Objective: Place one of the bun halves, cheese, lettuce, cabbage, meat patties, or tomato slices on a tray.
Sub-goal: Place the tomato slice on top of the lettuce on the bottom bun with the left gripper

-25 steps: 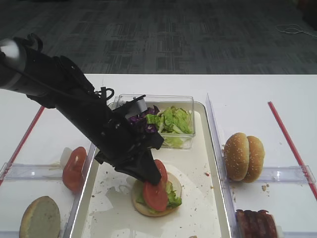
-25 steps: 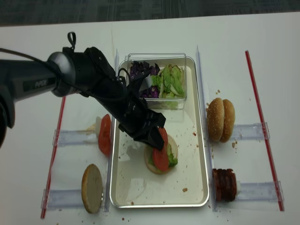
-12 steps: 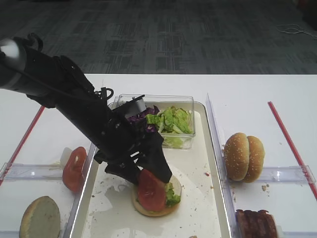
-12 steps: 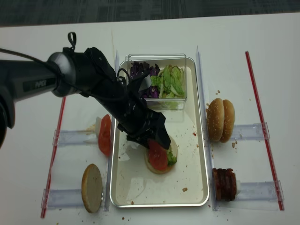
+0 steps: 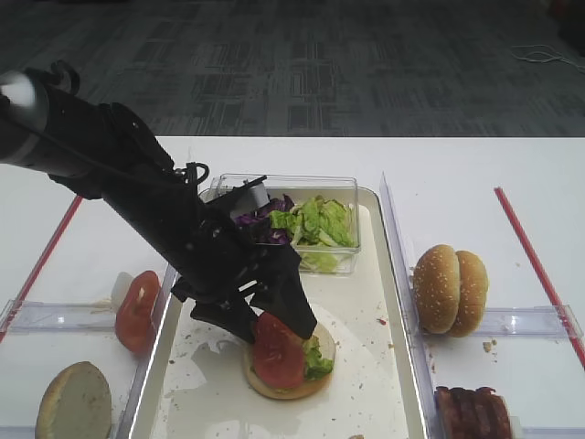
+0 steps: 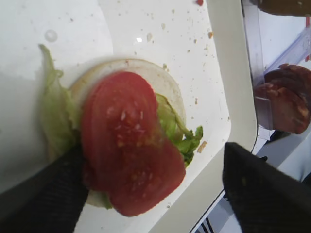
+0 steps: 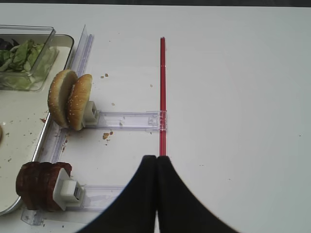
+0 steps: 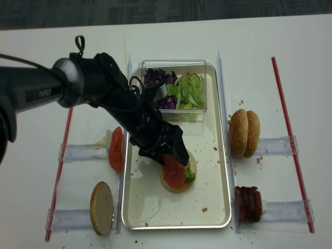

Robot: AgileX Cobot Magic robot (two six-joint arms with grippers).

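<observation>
A tomato slice [image 6: 126,160] lies on lettuce [image 6: 53,121] and a bun half [image 8: 181,184] in the middle of the off-white tray [image 5: 402,366]. My left gripper [image 6: 155,194] hangs open just above it. One finger [image 6: 43,194] touches the slice's edge, while the other stands apart over the tray. From above, the left gripper [image 8: 165,156] sits at the far-left side of the stack, and the tomato slice [image 5: 277,352] rests flat. My right gripper [image 7: 156,158] is shut on nothing over bare table.
A clear box holds lettuce [image 5: 315,219] and purple cabbage [image 5: 265,224] at the tray's far end. Bun halves [image 5: 450,288] and meat patties [image 8: 248,204] stand in racks on the right. Tomato slices [image 5: 135,311] and a bun half [image 8: 101,207] are on the left. A red strip [image 7: 162,97] runs ahead of the right gripper.
My left gripper has opened and let go of the tomato slice. The slice has dropped from tilted to flat on the lettuce and bun. The right gripper has not moved.
</observation>
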